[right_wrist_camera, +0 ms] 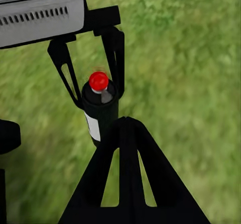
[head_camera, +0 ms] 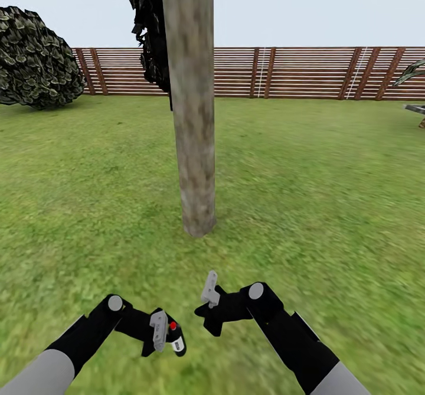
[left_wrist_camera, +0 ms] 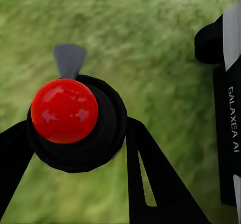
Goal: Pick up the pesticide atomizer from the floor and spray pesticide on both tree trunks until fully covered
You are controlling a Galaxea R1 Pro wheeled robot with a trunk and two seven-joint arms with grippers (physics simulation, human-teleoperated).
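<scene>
Across the garden [head_camera: 330, 165], grass runs back to the slatted fence [head_camera: 307, 71], with a leafy bush [head_camera: 35, 58] at the far left. Straight ahead and near stands one tree trunk [head_camera: 192, 105], mottled grey-brown and bare, dark foliage [head_camera: 149, 29] hanging behind its top; I judge no spray has landed on it, since no specks show on the bark.

Low in the head view, the left gripper [head_camera: 164, 337] holds the pesticide atomizer [head_camera: 176, 339] upright, fingers [left_wrist_camera: 150, 174] closed around the black body just under the red cap. The right gripper [head_camera: 208, 300] hangs just beside it, holding nothing; its fingers are closed together.

Risks from here: the two grippers sit close together, so a careless swing of either arm could knock the bottle loose onto the grass. The grip sits high on the bottle, so it may pivot when the arm lifts. The nozzle's facing is unclear, so spray may miss the trunk. The second tree is out of sight.
</scene>
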